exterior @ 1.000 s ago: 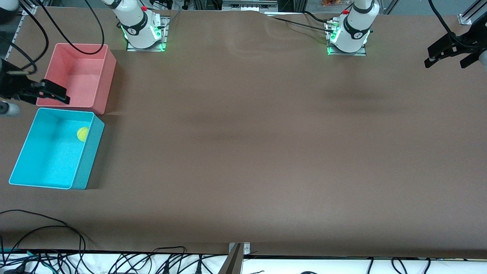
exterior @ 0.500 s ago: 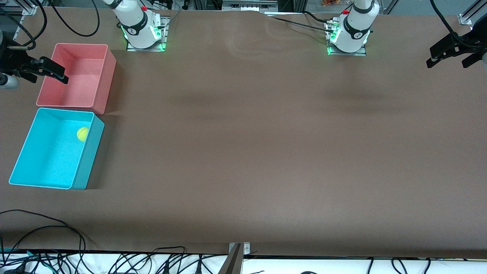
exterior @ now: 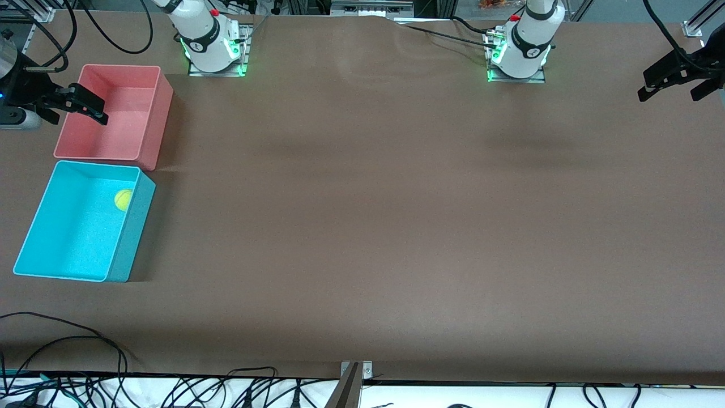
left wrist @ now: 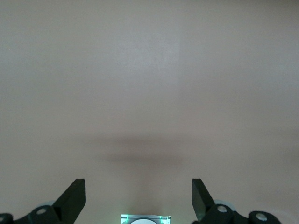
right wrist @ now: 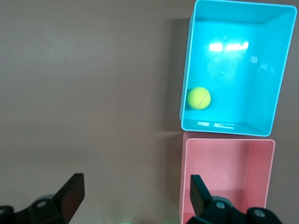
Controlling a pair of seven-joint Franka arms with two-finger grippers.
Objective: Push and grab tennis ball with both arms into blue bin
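Tennis ball (exterior: 123, 199) in blue bin (exterior: 34, 226); right claw (exterior: 85, 105) wide over pink bin (exterior: 148, 124); left claw (exterior: 674, 85) wide, well apart.

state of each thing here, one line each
ball: resting in the blue bin, against its wall
blue bin: upright, holds the ball
pink bin: upright, nothing in it
right claw: open, over the pink bin
left claw: open, holding nothing
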